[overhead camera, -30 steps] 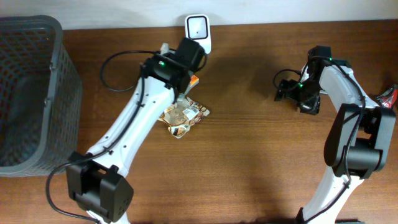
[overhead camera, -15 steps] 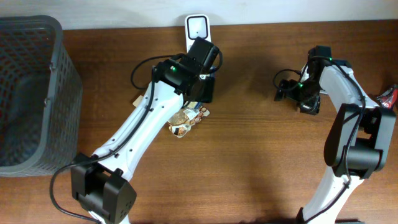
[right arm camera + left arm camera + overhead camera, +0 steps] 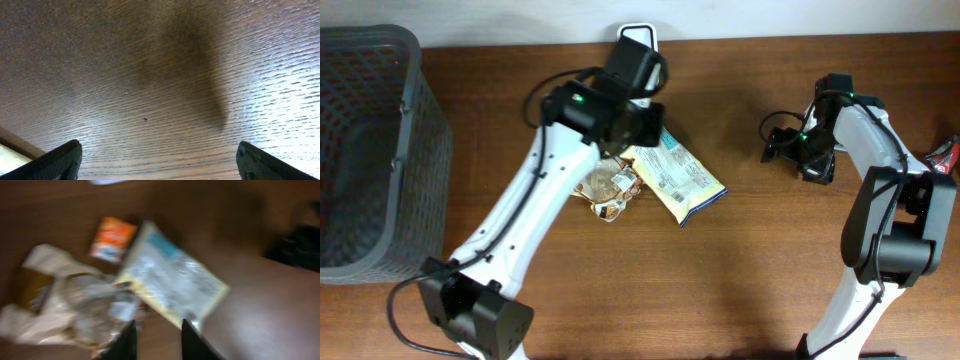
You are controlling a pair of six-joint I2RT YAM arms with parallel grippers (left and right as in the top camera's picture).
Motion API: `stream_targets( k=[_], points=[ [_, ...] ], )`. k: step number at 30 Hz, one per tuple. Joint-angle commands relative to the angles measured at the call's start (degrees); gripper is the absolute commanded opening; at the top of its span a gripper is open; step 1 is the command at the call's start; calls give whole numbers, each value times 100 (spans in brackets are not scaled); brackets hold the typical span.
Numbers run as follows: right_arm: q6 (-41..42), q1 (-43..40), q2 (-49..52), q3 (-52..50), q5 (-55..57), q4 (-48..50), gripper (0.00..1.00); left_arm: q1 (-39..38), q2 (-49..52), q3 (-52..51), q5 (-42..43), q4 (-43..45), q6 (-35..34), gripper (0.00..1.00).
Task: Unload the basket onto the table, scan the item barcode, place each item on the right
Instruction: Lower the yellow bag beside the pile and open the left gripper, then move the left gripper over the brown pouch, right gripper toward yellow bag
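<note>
A flat packet with yellow edges and a blue-white face (image 3: 676, 178) lies on the table, seen blurred in the left wrist view (image 3: 170, 282). Left of it lies a crumpled clear-and-brown snack bag (image 3: 608, 188) (image 3: 85, 305), with a small orange packet (image 3: 111, 240) behind it. The white scanner (image 3: 638, 38) stands at the back edge, partly covered by my left arm. My left gripper (image 3: 648, 126) (image 3: 157, 326) hovers over the packet's far end, jaws slightly apart, only wood between them. My right gripper (image 3: 782, 143) (image 3: 160, 160) stands wide open over bare wood at the right.
A dark mesh basket (image 3: 370, 150) fills the left end of the table. A red object (image 3: 948, 152) pokes in at the right edge. Black cables loop behind both arms.
The yellow-edged packet now lies uncovered on the table, right of the snack bag. My left wrist has swung back toward the scanner. The right arm has not moved.
</note>
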Motion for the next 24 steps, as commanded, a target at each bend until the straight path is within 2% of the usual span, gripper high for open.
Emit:
stream_targets(
  k=[1,9,13,14,16,18,19,20,21,23,24],
  points=[
    [42,26,11,-50,-48,7,98,426,-57,42,-754,-186,68,11],
    [42,26,11,-50,-48,4,98,734,573,-343,-739,-457,57,12],
    [42,26,11,-50,-48,4,99,737,872,-358,-737,-538,57,17],
    [42,26,11,-50,-48,4,98,734,909,-358,-737,-568,57,24],
    [44,26,11,-50,-50,39,99,734,984,-358,-737,-640,57,27],
    [44,26,11,-50,-52,221,98,737,1060,-358,-739,-710,59,41],
    [42,26,11,-50,-50,269,99,737,1071,-358,-741,-721,59,53],
    [42,26,11,-50,-48,310,99,737,1075,-361,-741,-728,59,75],
    [42,26,11,-50,-48,334,98,748,1075,-358,-741,-728,59,86],
    [42,26,11,-50,-50,459,98,798,1075,-358,-741,-710,59,100],
    [44,26,11,-50,-168,546,99,841,1075,-358,-741,-708,59,99]
  ],
)
